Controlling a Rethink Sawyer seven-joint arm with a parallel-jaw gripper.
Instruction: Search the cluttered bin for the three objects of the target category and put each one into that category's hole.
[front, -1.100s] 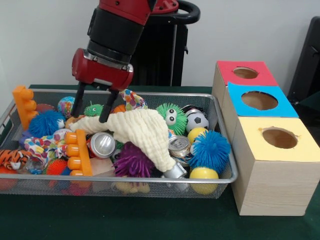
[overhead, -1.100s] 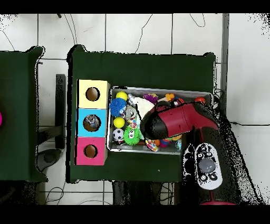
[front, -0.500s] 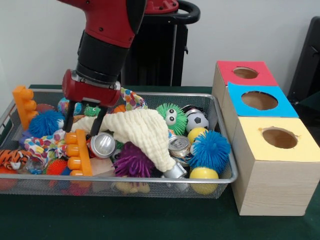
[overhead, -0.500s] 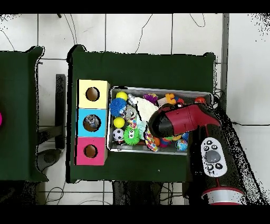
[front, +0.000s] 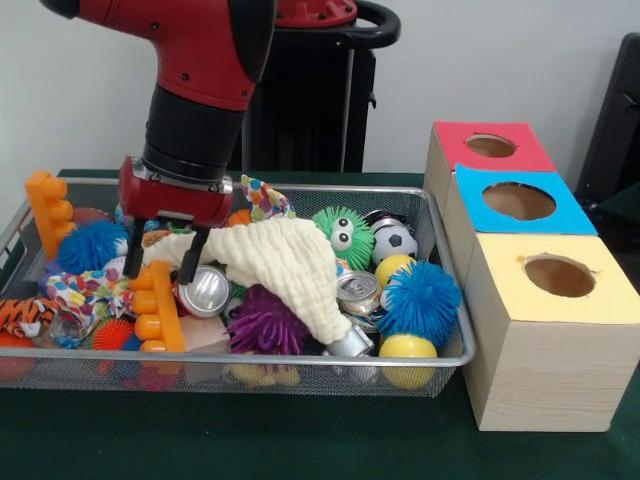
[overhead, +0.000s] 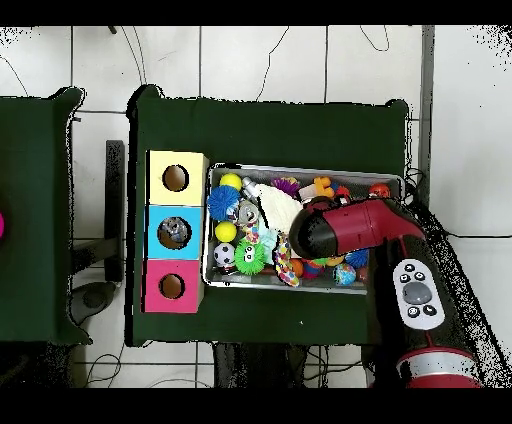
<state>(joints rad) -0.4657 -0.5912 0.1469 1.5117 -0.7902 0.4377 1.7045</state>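
My gripper (front: 163, 262) is open and low in the wire bin (front: 300, 370), its two dark fingers (front: 133, 256) straddling the left end of a cream cloth (front: 285, 262). Just below the fingers are a silver can (front: 205, 290) and an orange plastic toy (front: 157, 305). Two more cans (front: 357, 293) lie near the cloth's right end. Three holes top the boxes: red (front: 490, 146), blue (front: 518, 200), yellow (front: 558, 275). In the overhead view the red arm (overhead: 345, 228) hides the gripper over the bin (overhead: 305, 286).
The bin also holds spiky balls in blue (front: 418, 298), purple (front: 265, 322) and green (front: 343, 235), a soccer ball (front: 393, 240), yellow balls (front: 405, 350), a tiger plush (front: 25, 315) and an orange block (front: 50, 210). The hole boxes stand against the bin's right side.
The gripper has moved left and down into the bin, from above the cloth to around its left end. The objects have hardly shifted.
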